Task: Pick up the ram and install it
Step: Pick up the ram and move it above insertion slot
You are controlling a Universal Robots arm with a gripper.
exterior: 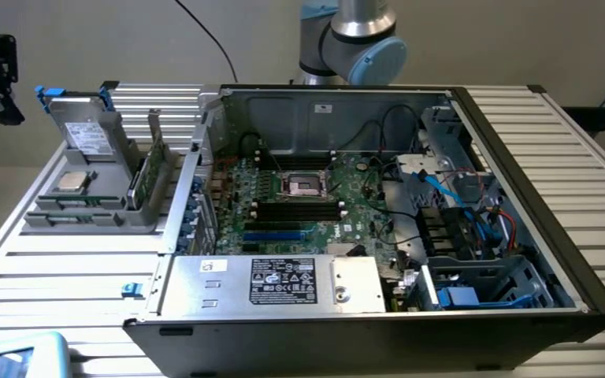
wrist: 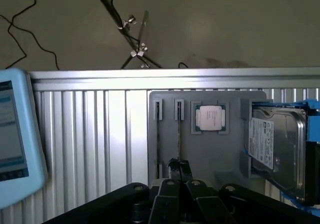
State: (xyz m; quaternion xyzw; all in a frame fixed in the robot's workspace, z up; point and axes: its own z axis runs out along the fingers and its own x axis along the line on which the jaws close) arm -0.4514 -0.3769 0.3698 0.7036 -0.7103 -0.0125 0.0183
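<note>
The ram stands on edge in a slot of the grey holder, left of the open computer case in the exterior view. From the wrist it is a thin dark line in the holder, beside a second ram stick. My gripper hangs high at the exterior view's far left, well above the holder and touching nothing. Its fingers meet, shut, with nothing between them, roughly over the ram's near end. The motherboard's black memory slots lie inside the case.
The holder also carries a silver processor chip, a hard drive in a blue bracket and a tall green expansion card. A power supply sits at the case's front. A light-blue tablet lies on the slatted table.
</note>
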